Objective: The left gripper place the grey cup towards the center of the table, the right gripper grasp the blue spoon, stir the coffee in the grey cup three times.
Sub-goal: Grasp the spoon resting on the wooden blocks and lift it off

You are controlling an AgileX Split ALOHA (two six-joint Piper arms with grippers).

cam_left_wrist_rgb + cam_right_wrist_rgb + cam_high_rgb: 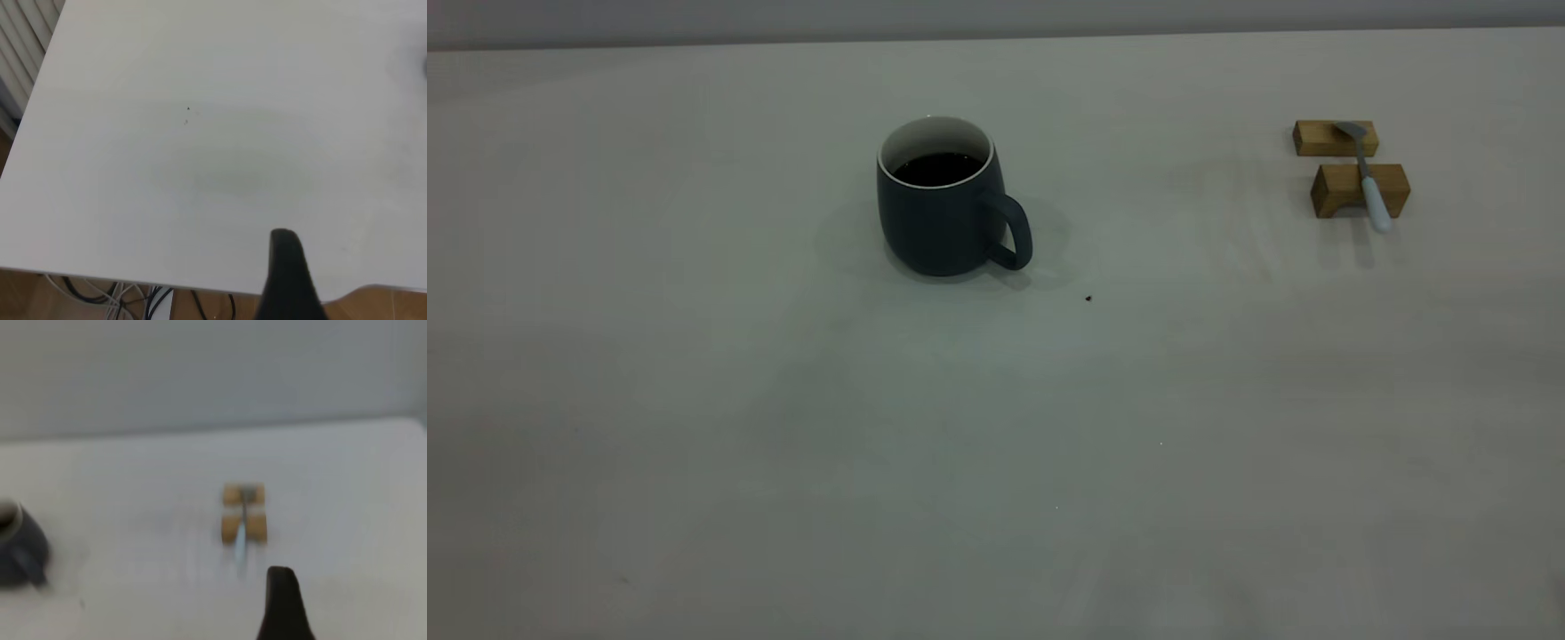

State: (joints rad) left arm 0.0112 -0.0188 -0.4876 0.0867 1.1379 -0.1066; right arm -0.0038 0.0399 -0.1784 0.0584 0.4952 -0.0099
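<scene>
Mid-table, the cup (941, 209) is placed; next I must bring the right gripper (283, 600), finger state untellable, onto the spoon (1368, 182).

— Where are the arms?
— Outside the exterior view. Each wrist view shows one dark finger at its lower edge: left pincer (288, 277), right pincer (283, 603).
— Holding anything?
— No.

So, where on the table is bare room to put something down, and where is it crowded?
The table is bare in front of the cup, across the whole near half, and left of the cup too. Between the cup and the two blocks lies a bare gap. Only the far right is crowded: the spoon rests across both blocks.
</scene>
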